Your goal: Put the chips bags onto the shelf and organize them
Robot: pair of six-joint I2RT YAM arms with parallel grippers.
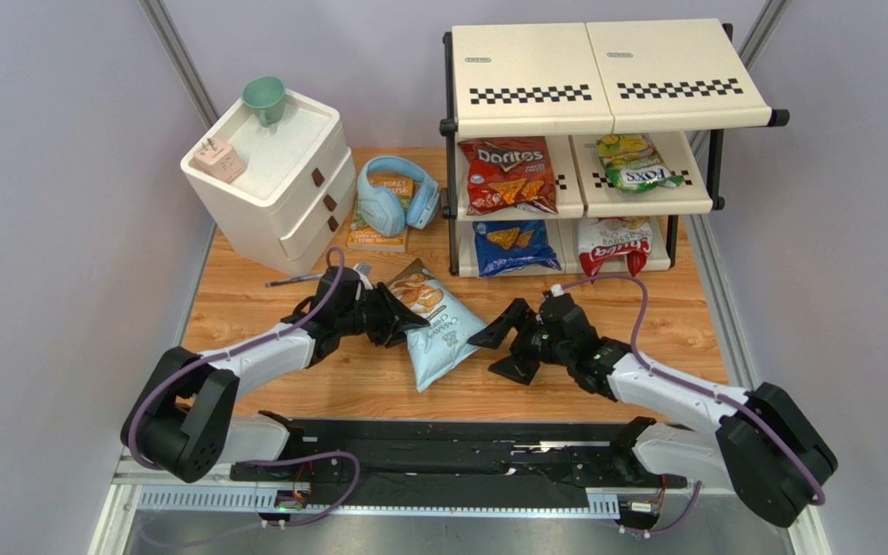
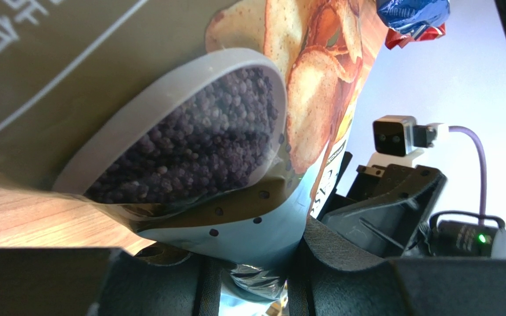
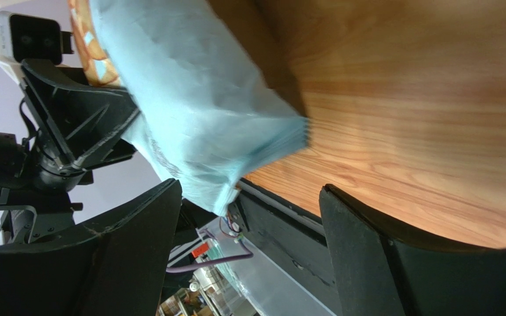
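The large pale-blue cassava bag (image 1: pixel 443 330) with a brown top lies slanted on the wooden table in front of the shelf (image 1: pixel 599 69). My left gripper (image 1: pixel 397 315) is shut on its left edge; in the left wrist view the bag (image 2: pixel 315 85) is pinched in my gripper (image 2: pixel 255 276). My right gripper (image 1: pixel 507 347) is open and empty just right of the bag, which shows at the upper left of the right wrist view (image 3: pixel 196 112). Red Doritos (image 1: pixel 508 174) and the green-yellow bag (image 1: pixel 636 162) lie on the middle tier. Blue Doritos (image 1: pixel 515 245) and the white-and-red bag (image 1: pixel 614 243) lie on the bottom tier.
A white three-drawer cabinet (image 1: pixel 269 174) with a green cup (image 1: pixel 265 98) stands at the back left. Blue headphones (image 1: pixel 397 197) lie on an orange book (image 1: pixel 377 231) beside the shelf. A pen (image 1: pixel 292 280) lies near my left arm.
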